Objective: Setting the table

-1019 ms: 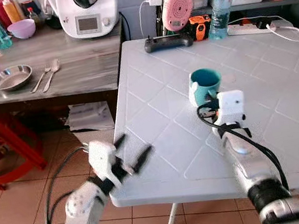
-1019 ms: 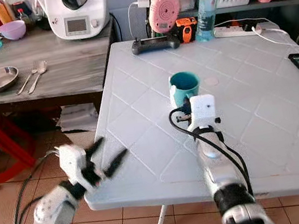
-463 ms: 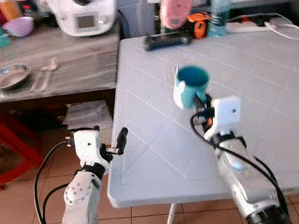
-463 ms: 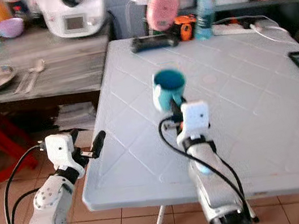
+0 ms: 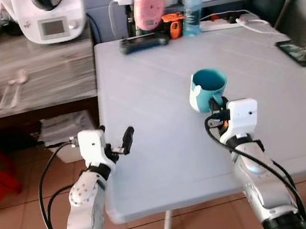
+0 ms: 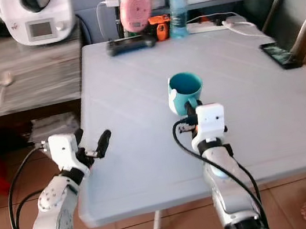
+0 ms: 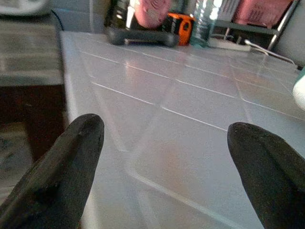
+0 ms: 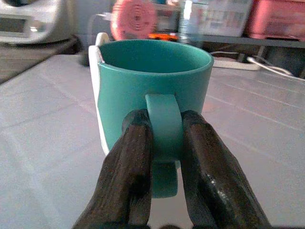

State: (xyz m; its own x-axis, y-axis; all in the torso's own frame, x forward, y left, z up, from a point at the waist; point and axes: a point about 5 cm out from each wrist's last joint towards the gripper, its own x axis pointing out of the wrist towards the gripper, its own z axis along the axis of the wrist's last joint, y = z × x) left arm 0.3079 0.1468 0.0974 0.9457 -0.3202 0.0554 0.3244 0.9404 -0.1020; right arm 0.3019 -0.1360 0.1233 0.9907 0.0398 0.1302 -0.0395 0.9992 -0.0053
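The right gripper [image 8: 164,143] is pinching the handle of the teal ceramic mug [image 5: 208,89] between its fingers, the mug held upright in the air above the white tiled counter [image 5: 154,85]. The left gripper [image 5: 123,142] is hovering at the counter's near-left edge, fingers spread wide and holding nothing.

Right claw [image 8: 164,143] clamped on a handle, arm extended forward; left claw [image 5: 123,142] spread wide, arm low.

Even, bright daylight, head views blurred by motion, soft sheen on the white bench [image 5: 159,78], faint shadow under the teal mug [image 5: 208,89], wrist views softer, background shelf blurred, near black fingers [image 7: 62,176] out of focus
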